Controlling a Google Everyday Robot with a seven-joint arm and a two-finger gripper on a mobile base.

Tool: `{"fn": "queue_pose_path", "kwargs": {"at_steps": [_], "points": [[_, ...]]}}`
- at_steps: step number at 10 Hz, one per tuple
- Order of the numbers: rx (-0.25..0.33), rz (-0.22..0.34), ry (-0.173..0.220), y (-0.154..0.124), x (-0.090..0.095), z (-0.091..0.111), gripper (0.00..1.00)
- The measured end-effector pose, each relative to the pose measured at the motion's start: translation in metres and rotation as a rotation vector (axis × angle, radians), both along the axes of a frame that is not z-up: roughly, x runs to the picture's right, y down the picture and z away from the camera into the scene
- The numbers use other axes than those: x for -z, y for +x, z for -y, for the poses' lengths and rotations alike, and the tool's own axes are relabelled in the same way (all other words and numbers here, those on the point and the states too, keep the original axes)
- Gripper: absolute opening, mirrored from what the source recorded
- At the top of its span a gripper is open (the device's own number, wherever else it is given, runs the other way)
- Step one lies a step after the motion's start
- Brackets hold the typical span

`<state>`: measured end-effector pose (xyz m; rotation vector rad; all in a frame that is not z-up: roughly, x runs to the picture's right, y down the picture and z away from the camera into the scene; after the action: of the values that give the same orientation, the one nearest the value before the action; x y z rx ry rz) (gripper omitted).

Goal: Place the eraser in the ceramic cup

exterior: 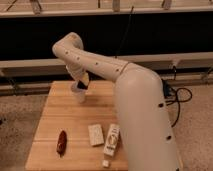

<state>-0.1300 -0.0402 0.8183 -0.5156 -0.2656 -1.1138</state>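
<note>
We see the white arm reaching from the right across the wooden worktop and bending down at its far end. The claw hangs directly over the ceramic cup, which stands upright near the far edge of the worktop, left of centre. A dark shape shows at the tip of the claw, just above the cup's rim; we take it to be the eraser, though it is too small and too much hidden for us to be sure, and we cannot tell how the claw stands.

Nearer to us on the worktop lie other things, all well apart from the cup. A reddish-brown object lies toward the front left. A beige square block lies near the middle front, and just beside it on the right is a white bottle on its side. The bottle's white cap points to the front edge.
</note>
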Motion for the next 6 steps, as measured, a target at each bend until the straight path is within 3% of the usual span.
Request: {"fn": "queue_pose_path", "kwargs": {"at_steps": [6], "points": [[-0.016, 0.049, -0.001, -0.012, -0.014, 0.003, 0.76]]}}
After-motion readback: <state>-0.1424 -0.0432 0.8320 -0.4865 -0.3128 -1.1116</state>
